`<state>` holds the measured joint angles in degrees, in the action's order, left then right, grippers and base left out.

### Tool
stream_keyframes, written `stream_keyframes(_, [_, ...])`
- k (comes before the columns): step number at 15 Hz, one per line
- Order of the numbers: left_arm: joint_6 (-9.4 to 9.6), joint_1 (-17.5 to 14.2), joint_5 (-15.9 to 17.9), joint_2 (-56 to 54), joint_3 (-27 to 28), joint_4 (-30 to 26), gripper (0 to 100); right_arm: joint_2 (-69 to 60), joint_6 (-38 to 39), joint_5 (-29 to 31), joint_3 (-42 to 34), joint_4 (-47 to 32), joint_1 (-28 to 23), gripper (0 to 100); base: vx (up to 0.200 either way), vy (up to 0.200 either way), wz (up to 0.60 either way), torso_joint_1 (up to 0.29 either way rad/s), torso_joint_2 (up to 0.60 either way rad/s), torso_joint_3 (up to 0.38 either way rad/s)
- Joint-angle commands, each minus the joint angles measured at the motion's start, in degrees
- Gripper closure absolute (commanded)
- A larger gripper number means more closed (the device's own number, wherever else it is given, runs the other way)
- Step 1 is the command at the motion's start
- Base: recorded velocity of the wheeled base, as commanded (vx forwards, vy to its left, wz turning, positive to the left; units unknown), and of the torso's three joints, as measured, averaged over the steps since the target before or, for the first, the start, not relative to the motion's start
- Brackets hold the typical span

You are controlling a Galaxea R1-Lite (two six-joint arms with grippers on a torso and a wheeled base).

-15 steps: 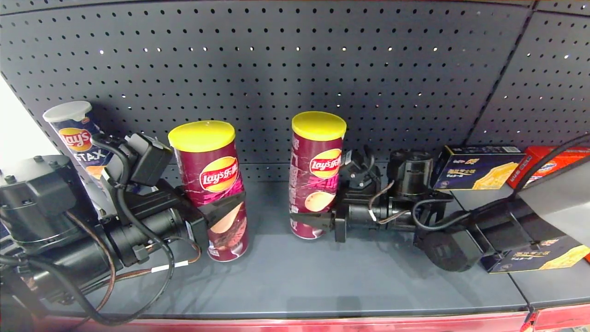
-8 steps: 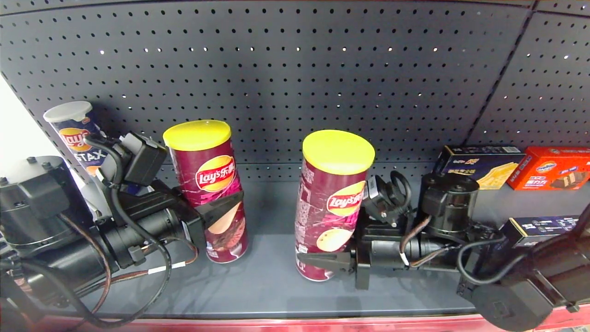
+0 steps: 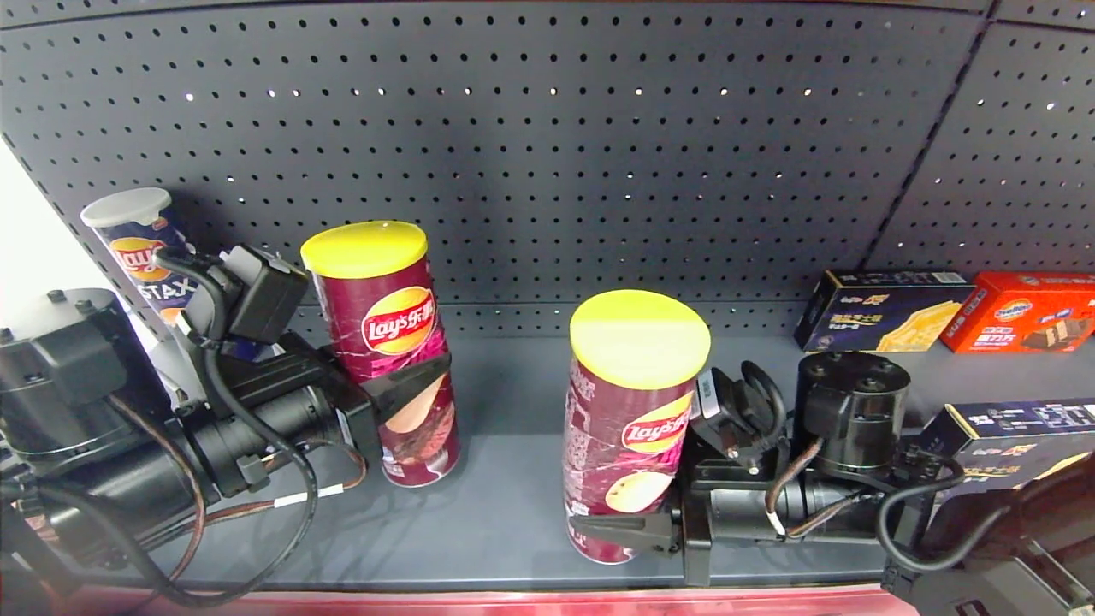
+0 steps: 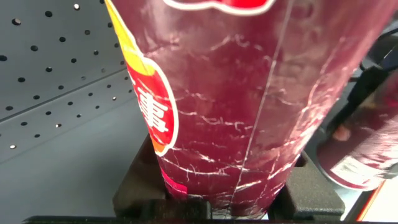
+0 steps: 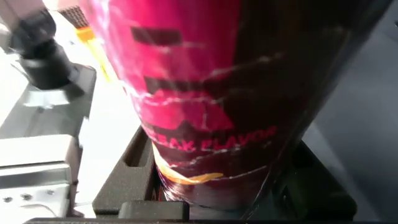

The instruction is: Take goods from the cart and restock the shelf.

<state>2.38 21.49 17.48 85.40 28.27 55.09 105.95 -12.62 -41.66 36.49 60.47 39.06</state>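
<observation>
Spanning the back of the head view, a dark pegboard wall (image 3: 547, 128) rises above the grey shelf (image 3: 505, 513). On the shelf's right side a dark box (image 3: 885, 312) and an orange box (image 3: 1022, 312) lie against the wall, with another dark box (image 3: 1009, 432) nearer the front. At the far left stands a blue can (image 3: 141, 248) with a grey lid.

Two maroon cans with yellow lids are each held low on the body. The left can (image 3: 389, 342) is mid-shelf, leaning slightly, its base at the shelf board. The left fingers (image 3: 415, 381) are clamped across its lower half. The right can (image 3: 637, 411) is near the shelf's front edge, well apart from the left can. The right fingers (image 3: 624, 530) are closed on it just above its base; whether that base rests on the board cannot be told.

In the head view one finger of each pair crosses the front of its can. The left wrist view gives both sides. There the left can (image 4: 236, 106) sits between the left fingers (image 4: 140, 190), pads pressed on either side, with the right can (image 4: 367, 155) farther off and the pegboard wall (image 4: 56, 74) behind. The right wrist view has the right can (image 5: 230, 93) wedged likewise between the right fingers (image 5: 124, 180).
</observation>
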Motion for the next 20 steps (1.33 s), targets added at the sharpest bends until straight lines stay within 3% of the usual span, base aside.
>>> stream_keyframes(1, [0.0, 0.0, 0.0, 0.0, -0.1, 0.0, 100, 2.1, -0.8, 0.3, 0.3, 0.0, -0.7, 100, 0.0, 0.0, 0.0, 0.0, 0.0, 0.0])
stream_keyframes(12, [0.0, -0.7, 0.1, 0.2, 0.0, -0.1, 100, 6.3, -1.3, 3.8, 2.8, 1.0, -0.7, 100, 0.0, 0.0, 0.0, 0.0, 0.0, 0.0])
stream_keyframes(13, [0.0, -0.7, 0.1, 0.2, -0.1, 0.0, 100, 6.1, -1.2, 3.9, 2.7, 1.2, -0.7, 0, 0.0, 0.0, 0.0, 0.0, 0.0, 0.0])
stream_keyframes(20, [0.0, -0.7, 0.1, 0.1, 0.1, 0.0, 100, -5.3, -0.9, 7.3, -2.9, 0.8, -0.7, 0, 0.0, 0.0, 0.0, 0.0, 0.0, 0.0])
